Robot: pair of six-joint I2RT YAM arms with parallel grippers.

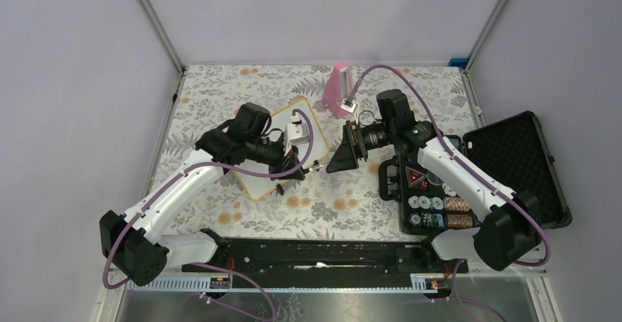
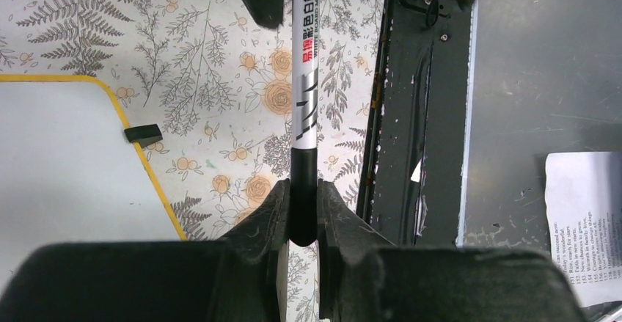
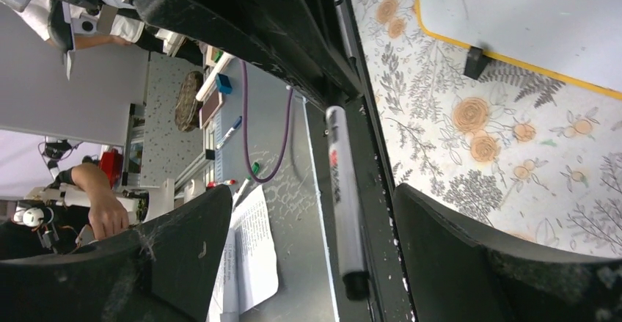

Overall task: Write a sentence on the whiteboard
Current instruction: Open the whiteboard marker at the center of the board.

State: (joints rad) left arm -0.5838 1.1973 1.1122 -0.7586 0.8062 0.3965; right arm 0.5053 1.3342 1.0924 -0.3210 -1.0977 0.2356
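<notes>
The whiteboard [image 2: 66,161], smooth white with a thin yellow rim, rounded corner and small black foot, lies on the flower-patterned desk [image 2: 220,80] beside my left fingers [image 2: 264,219], which pinch a slim white marker pen [image 2: 304,87] by its black end; my right fingers [image 3: 455,249] stand spread around it.

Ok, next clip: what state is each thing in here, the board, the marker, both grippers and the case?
whiteboard: lying on the table, the parts in view blank
marker: held off the table beside the board, not touching it; capped or not, cannot tell
left gripper: shut on the marker's black end
right gripper: open, fingers either side of the marker, not gripping
black case: lid open
</notes>
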